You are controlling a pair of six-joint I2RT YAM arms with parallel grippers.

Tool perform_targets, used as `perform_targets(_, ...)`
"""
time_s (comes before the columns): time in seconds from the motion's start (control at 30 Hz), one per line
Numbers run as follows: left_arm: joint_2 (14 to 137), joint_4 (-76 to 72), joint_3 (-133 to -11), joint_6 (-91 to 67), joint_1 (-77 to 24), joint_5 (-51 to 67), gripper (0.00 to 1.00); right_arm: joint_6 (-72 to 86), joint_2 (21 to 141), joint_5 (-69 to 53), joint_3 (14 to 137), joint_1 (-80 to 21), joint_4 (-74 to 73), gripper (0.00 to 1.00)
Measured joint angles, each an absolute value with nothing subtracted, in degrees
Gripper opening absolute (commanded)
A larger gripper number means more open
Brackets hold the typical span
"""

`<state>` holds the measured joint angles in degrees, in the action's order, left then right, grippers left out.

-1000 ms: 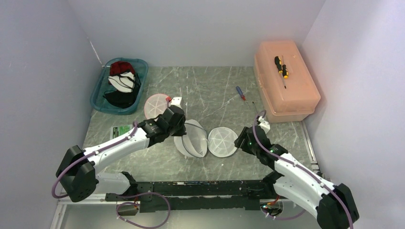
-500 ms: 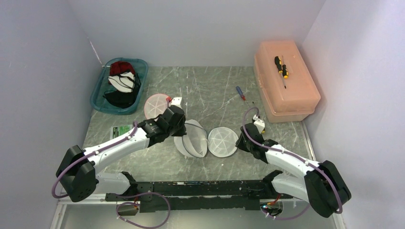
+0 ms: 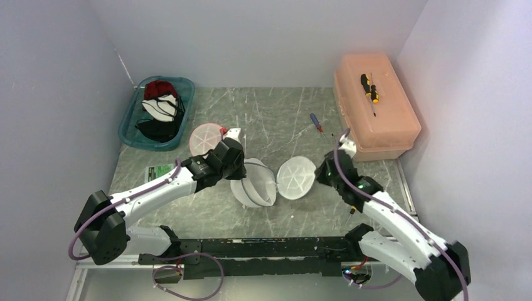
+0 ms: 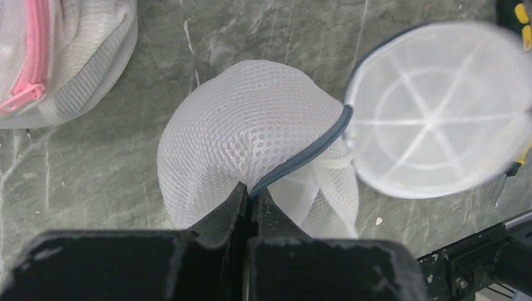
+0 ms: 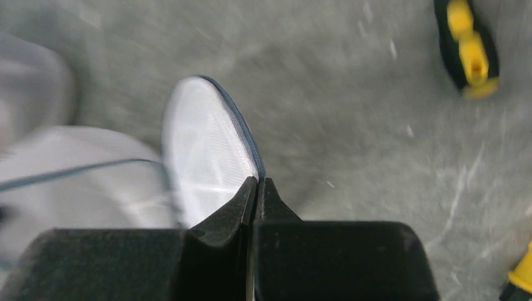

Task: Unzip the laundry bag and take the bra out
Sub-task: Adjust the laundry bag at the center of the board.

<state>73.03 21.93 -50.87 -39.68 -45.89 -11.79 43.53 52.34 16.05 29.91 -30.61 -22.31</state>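
A white mesh laundry bag [image 3: 253, 186] with a blue-grey zipper lies mid-table, split into a domed half [image 4: 251, 119] and a round flat half [image 4: 439, 106]. My left gripper [image 3: 241, 168] is shut on the zipper edge of the domed half [image 4: 252, 188]. At the round half's rim [image 5: 210, 144], my right gripper [image 5: 258, 180] is shut on the blue-grey edge and holds that half [image 3: 296, 178] tilted off the table. The bra is hidden.
A second mesh bag [image 3: 206, 138] with a pink zipper [image 4: 37, 56] lies behind the left gripper. A teal bin [image 3: 135, 128] at the back left holds red, white and black garments. An orange box [image 3: 383, 122] carries a yellow-black screwdriver [image 3: 369, 88]; another screwdriver [image 3: 317, 123] lies beside it.
My right gripper has shut on the round half's rim and lifted it, tilting it up and back. The left gripper has kept its grip and place.
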Motion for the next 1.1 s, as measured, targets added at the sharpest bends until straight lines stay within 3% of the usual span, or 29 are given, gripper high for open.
perform_targets(0.33, 79.3, 28.3, -65.3, -38.3, -45.8, -9.0, 0.03, 34.1, 45.3, 14.7, 61.9, -30.9, -28.9, 0.0)
perform_targets(0.53, 91.0, 32.6, -74.1, -37.1, -43.3, -3.1, 0.03, 31.5, 45.6, 13.1, 64.9, -30.9, -31.1, 0.0)
perform_targets(0.7, 102.1, 39.2, -77.1, -37.1, -41.5, 1.0, 0.03, 31.4, 49.7, 13.8, 60.0, -30.9, -33.5, 0.0)
perform_targets(0.8, 97.8, 39.7, -77.0, -36.8, -41.5, 1.2, 0.03, 30.4, 48.9, 15.7, 59.0, -30.9, -37.2, 0.0)
perform_targets(0.93, 82.3, 31.5, -77.0, -36.0, -41.6, 1.0, 0.17, 28.4, 44.4, 18.3, 64.2, -30.9, -36.8, 0.0)
perform_targets(1.0, 76.6, 27.4, -77.1, -36.2, -41.7, 1.0, 0.04, 28.0, 42.4, 19.5, 66.7, -30.9, -34.3, 0.0)
perform_targets(1.1, 77.2, 25.3, -77.8, -37.4, -41.7, 2.0, 0.03, 29.1, 40.2, 20.1, 65.2, -30.9, -31.1, 0.0)
